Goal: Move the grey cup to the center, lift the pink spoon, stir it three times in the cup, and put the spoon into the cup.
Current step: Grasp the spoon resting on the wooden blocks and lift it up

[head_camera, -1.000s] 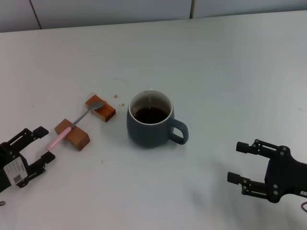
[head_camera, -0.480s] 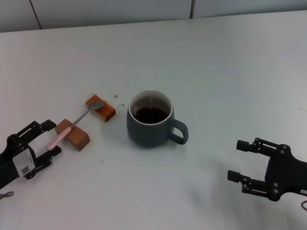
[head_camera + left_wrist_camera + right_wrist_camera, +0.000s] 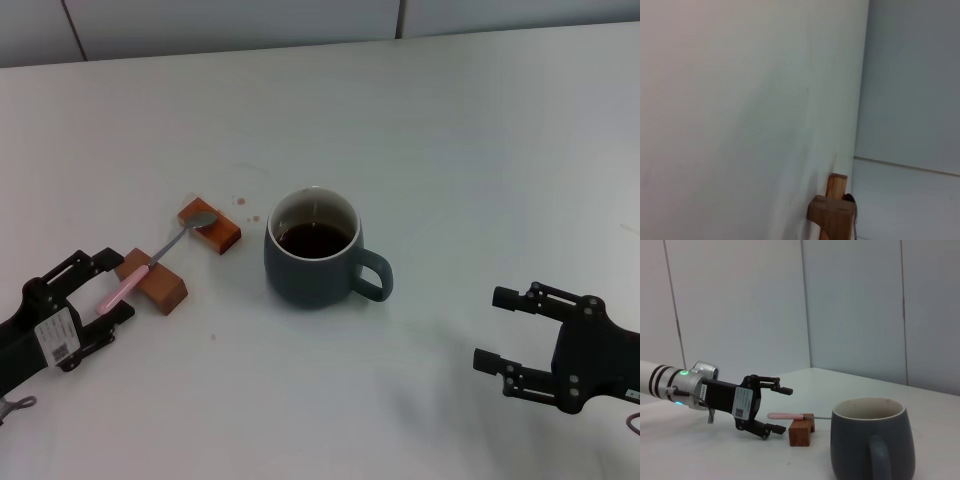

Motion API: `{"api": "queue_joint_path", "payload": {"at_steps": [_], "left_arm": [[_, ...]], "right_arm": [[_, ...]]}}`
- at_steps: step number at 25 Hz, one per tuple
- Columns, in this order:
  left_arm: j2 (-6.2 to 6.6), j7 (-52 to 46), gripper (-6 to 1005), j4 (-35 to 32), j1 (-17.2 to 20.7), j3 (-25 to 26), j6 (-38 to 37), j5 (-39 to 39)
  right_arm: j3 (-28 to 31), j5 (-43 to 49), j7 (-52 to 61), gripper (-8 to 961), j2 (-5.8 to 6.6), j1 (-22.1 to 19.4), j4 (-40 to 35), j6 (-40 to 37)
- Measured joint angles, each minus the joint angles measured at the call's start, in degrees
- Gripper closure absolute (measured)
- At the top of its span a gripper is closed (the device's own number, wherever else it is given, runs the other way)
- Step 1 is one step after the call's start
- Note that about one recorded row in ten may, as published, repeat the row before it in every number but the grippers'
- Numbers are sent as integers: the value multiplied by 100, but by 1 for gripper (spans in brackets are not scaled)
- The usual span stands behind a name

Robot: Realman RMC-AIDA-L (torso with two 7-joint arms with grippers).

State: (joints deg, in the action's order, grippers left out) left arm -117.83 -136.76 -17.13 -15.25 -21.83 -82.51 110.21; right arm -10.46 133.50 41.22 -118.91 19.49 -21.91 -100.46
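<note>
From the head, the stout blue-grey ceramic mug [image 3: 315, 250] stood mid-table. The slim pink-handled metal teaspoon [image 3: 150, 265] bridged two brown rectangular blocks [image 3: 152, 281], its handle tip between the left gripper's [image 3: 105, 284] parted fingers. The right gripper [image 3: 498, 330] sat open, partly cropped.

The left wrist view showed only the blocks, cut off.

The right wrist view showed the mug's base cropped.

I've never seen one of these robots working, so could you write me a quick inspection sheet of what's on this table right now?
Surface: white table, small brown specks near the blocks.
Job's things: grey cup of dark liquid near the middle; pink spoon bridging two brown blocks.
Clutter: nothing seen.
Grippers: left gripper open around the spoon handle's end; right gripper open, idle right of the cup.
Cables: one partly seen beside the right gripper.
Surroundings: pale wall panels.
</note>
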Motion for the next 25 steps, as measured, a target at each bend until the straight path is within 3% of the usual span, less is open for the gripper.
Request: {"api": "queue_joint_path", "payload": {"at_steps": [9, 14, 25], "left_arm": [[-7, 23, 314, 120, -66, -11, 93, 3], [-7, 69, 519, 134, -66, -15, 132, 3], [-3, 275, 525, 232, -134, -14, 208, 0]], "right_arm": [[0, 0, 0, 202, 0, 2, 11, 0], [0, 0, 0, 202, 0, 2, 12, 0], [0, 0, 0, 201, 0, 10, 12, 1]]}}
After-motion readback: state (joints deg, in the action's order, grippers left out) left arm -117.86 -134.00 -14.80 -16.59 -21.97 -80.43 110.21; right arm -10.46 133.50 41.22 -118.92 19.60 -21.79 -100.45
